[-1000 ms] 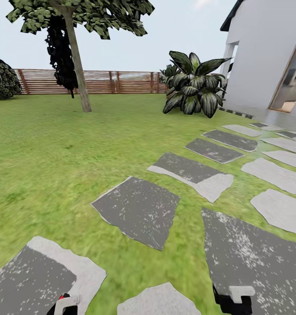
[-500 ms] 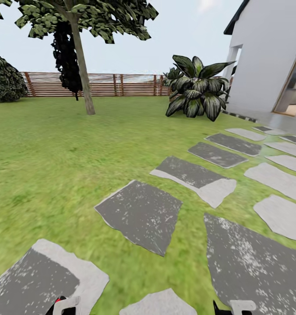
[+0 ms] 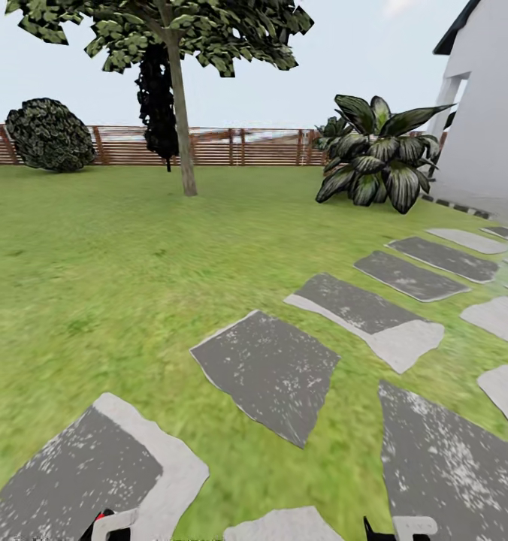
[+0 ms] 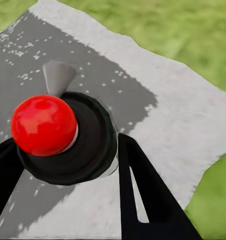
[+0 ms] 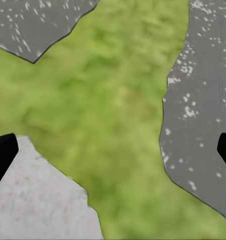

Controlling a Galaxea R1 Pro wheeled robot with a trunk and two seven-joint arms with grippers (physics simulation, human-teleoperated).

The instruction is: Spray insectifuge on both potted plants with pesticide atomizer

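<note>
My left gripper point(image 4: 67, 165) is shut on a small dark bottle with a round red cap point(image 4: 42, 125) and a grey nozzle, which I take to be the pesticide atomizer point(image 4: 95, 145). It hangs over a grey stepping stone point(image 4: 158, 115). At the head view's lower edge, the left gripper point(image 3: 107, 524) shows a bit of that red. The right gripper point(image 3: 403, 528) sits at the same edge. In its wrist view the right gripper point(image 5: 113, 152) is open and holds nothing, above grass between stones. The garden lawn point(image 3: 134, 263) spreads ahead. The potted plants are out of view.
Stepping stones point(image 3: 269, 372) run diagonally toward a white house point(image 3: 491, 113) at the right. A big striped-leaf shrub point(image 3: 378, 161) stands beside it. A tree point(image 3: 180, 128), a round dark bush point(image 3: 49, 135) and a brown slatted fence point(image 3: 239, 146) line the far side.
The whole head view has swung left: tree, shrub and stones slid right, the round bush came fully into view, and most of the house left it. The left gripper nearly keeps its place; the right one has sunk a little toward the lower edge.
</note>
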